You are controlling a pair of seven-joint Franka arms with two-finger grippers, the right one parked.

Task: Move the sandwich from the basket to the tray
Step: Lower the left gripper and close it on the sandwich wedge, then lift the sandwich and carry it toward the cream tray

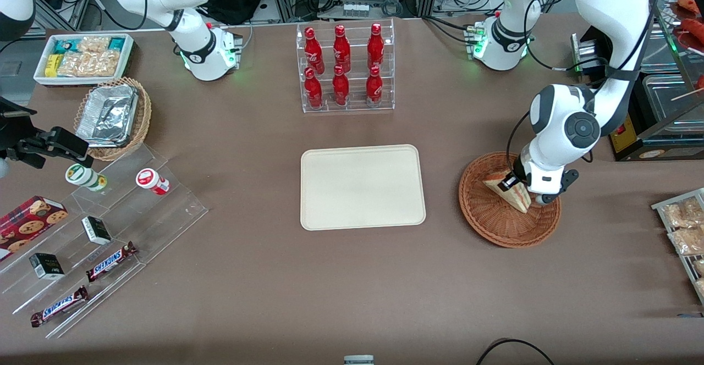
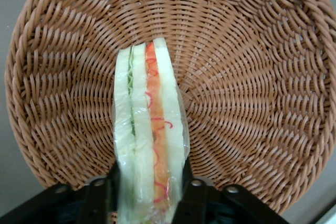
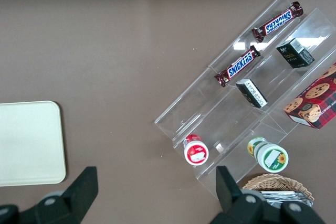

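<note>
Here the gripper sits low over the basket, its two fingers closing on the flat bread faces of the sandwich, one on each side, and the wedge stands on edge with its red-orange and green filling facing the wrist camera. The sandwich is not yet clasped, nor clear of the wicker; whether its lowest corner touches the weave cannot be told. It appears to be wrapped in thin clear film, and the bread is soft, so the hold should be firm enough to keep it from slipping yet gentle enough not to crush the layers. To do this step well, I would lift straight up until the wedge clears the basket rim, then carry it level toward the tray, which lies bare in the middle of the table, well apart from the basket, and lower it near the centre before letting go.
</note>
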